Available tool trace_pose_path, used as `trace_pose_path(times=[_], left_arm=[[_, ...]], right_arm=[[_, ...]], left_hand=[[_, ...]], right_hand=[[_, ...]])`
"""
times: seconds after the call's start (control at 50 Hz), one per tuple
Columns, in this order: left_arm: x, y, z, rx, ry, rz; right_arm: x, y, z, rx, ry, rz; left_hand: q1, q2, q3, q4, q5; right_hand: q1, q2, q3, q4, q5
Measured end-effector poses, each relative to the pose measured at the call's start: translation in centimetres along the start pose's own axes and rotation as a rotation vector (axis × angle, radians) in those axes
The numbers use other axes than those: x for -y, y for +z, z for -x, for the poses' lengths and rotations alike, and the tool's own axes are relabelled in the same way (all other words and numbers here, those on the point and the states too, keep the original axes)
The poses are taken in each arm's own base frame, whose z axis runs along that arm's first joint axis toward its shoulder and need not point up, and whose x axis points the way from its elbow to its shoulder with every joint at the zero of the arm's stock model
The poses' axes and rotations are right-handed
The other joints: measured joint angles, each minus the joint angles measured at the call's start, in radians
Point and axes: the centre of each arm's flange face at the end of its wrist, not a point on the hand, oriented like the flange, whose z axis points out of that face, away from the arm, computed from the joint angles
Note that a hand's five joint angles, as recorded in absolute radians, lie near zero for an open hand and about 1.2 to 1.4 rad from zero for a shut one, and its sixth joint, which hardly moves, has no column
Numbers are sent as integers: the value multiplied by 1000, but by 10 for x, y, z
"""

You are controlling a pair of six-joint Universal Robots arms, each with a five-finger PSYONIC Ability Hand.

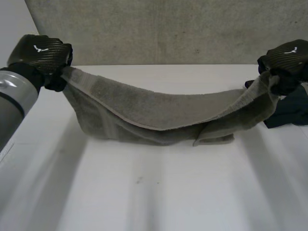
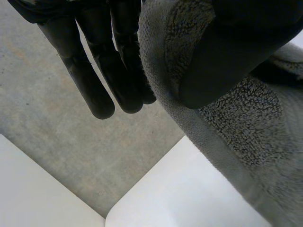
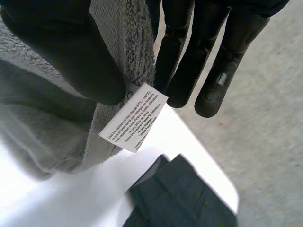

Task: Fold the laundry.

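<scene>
1. My left hand (image 1: 41,53) pinches one end of the grey towel (image 1: 159,113). My thumb squeezes the fluffy cloth against my straight fingers.
2. My right hand (image 1: 286,60) pinches the other end the same way, with my thumb on one side and my fingers on the other.
3. The towel hangs between my two hands, with both ends up in the air. It sags in the middle, and its low part touches the white table (image 1: 154,202).
4. A small white label (image 3: 134,124) with tiny print sticks out of the towel, right by my right thumb.
5. A dark blue cloth (image 1: 291,113) lies on the table near my right hand, by a corner of the table.
</scene>
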Motion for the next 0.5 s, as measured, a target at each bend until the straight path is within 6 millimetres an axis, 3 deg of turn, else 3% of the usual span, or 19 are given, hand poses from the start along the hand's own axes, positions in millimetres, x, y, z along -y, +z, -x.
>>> trace_pose_path(times=[0.08,0.18,0.24,0.28,0.32,0.34,0.36,0.38,0.4,0.5], left_arm=[[-2,-6,-1,-15,0,36],[-26,8,-10,-44,5,128],[-46,37,-15,-37,10,174],[-48,42,-15,-34,11,176],[-55,76,-15,3,29,156],[-55,76,-15,3,29,156],[-53,90,-12,28,43,125],[-44,109,-6,73,65,63],[-34,120,0,109,79,9],[35,150,31,320,96,-313]], right_arm=[[-1,-4,-4,42,-9,41],[-15,15,-5,73,-35,77],[-27,43,-7,46,-48,58],[-28,47,-8,38,-49,51],[-28,74,-11,-27,-64,-18],[-28,74,-11,-27,-64,-18],[-26,80,-12,-44,-68,-39],[-11,99,-16,-131,-88,-152],[-2,105,-19,-173,-96,-208],[59,117,-43,-409,-110,-561]], left_hand=[[0,0,0,0,0],[0,0,0,0,0],[0,0,0,0,0],[0,0,0,0,0],[0,0,0,0,0],[0,0,0,0,0],[0,1,1,0,0],[0,1,1,0,0],[0,1,1,0,0],[0,1,1,0,0]], right_hand=[[0,0,0,0,0],[0,0,0,0,0],[0,0,0,0,0],[0,0,0,0,0],[0,0,0,0,0],[0,0,0,0,0],[0,0,0,0,0],[0,0,0,0,0],[0,0,0,0,0],[0,0,0,0,0]])
